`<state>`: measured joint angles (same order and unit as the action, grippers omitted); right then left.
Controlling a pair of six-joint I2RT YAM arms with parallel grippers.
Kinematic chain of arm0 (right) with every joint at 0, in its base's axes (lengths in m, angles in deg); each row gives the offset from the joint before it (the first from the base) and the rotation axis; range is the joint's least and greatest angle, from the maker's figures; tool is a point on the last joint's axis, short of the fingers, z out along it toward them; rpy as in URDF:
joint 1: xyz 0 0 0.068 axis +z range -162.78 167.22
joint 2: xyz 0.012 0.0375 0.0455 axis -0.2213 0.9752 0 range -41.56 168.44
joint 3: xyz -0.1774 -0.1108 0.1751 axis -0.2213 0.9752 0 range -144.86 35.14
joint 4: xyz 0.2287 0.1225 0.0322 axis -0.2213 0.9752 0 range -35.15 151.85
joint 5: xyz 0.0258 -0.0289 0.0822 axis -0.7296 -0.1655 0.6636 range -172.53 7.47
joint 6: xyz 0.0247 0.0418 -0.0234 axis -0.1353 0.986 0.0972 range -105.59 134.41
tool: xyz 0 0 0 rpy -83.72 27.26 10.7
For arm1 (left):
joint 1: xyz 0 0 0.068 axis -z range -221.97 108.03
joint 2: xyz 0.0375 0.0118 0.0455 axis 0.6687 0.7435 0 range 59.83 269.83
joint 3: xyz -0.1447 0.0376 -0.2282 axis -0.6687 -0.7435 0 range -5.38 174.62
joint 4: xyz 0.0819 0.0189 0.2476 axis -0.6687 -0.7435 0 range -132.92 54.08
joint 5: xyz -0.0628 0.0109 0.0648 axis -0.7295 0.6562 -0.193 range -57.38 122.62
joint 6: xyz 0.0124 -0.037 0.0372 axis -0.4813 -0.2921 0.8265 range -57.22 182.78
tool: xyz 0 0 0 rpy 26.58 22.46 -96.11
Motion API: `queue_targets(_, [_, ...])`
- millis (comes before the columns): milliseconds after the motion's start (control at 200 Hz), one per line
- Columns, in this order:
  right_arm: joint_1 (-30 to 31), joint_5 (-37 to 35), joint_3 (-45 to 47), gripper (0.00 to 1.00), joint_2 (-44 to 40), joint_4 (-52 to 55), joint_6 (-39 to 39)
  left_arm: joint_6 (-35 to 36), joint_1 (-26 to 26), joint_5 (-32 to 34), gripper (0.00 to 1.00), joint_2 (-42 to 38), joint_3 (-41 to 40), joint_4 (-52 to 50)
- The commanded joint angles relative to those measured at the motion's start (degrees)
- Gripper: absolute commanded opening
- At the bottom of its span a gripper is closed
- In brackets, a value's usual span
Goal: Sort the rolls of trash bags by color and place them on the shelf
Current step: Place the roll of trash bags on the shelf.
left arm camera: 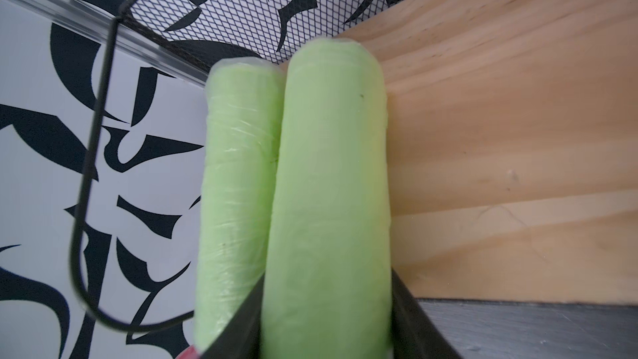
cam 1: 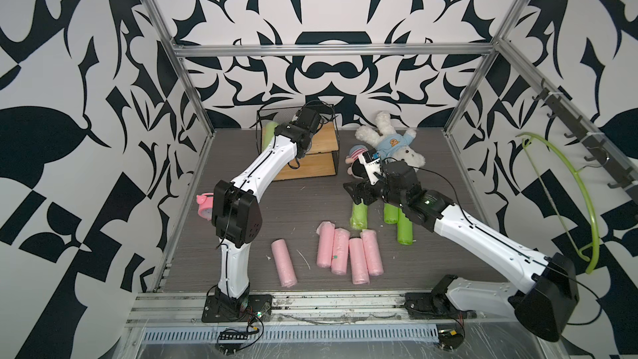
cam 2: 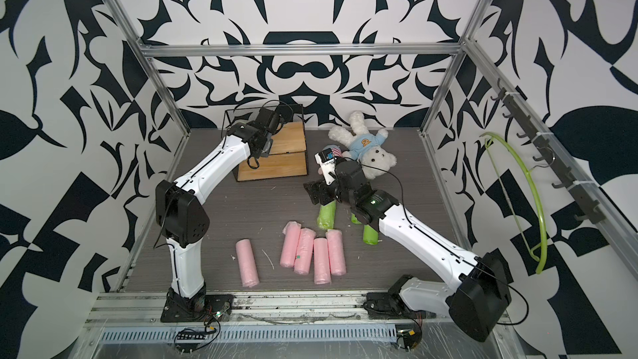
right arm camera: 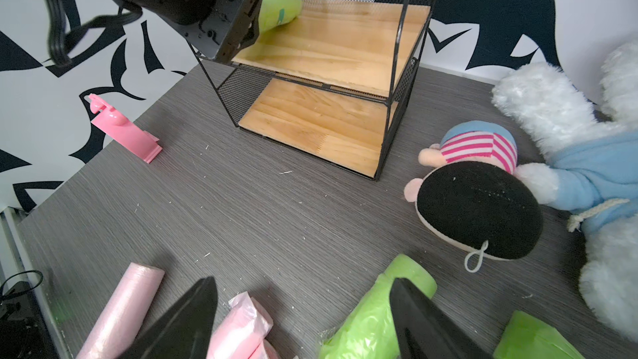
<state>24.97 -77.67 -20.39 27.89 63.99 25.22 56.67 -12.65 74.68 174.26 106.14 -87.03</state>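
Green rolls point(left arm camera: 238, 184), two, lie side by side and touching on the shelf's point(cam 1: 324, 136) top board, at its left end, pointing toward the mesh back. Shelf stands at the table's point(cam 1: 293, 202) far edge, left of middle. Left gripper point(left arm camera: 326, 278) straddles the inner roll point(left arm camera: 328, 184), one finger on each side; pinching or merely flanking, cannot tell. Three loose green rolls point(cam 1: 359, 215) lie right of the table's centre, partly under the right arm. Right gripper point(right arm camera: 303, 279) hovers over them, jaws spread wide. Pink rolls point(cam 1: 358, 260), five, lie toward the front edge: four bunched at mid-edge, a lone roll point(cam 1: 283, 263) apart to their left. Clock point(cam 1: 203, 207) at the left edge. Plush toys point(cam 1: 390, 143) by the far edge, right of the shelf
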Motion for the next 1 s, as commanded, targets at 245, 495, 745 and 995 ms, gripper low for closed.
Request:
queue_targets(245, [0.4,-1.7,-0.4,0.85,-0.8,0.2,-1.1,0.1,-0.3,2.2,0.51,-0.1,0.4,1.5])
queue_targets(495, [0.4,-1.5,-0.3,0.85,-0.6,0.3,-0.6,0.2,-0.3,1.5,0.57,-0.8,-0.3,2.2])
queue_targets(745, [0.4,-2.5,0.6,0.85,-1.5,1.3,-0.3,-0.3,-0.2,1.2,0.65,-2.6,-1.4,2.1])
queue_targets(995, [0.3,-5.6,-0.1,0.85,-0.5,6.5,1.2,-0.7,0.8,-0.4,0.71,-5.4,-1.9,2.8])
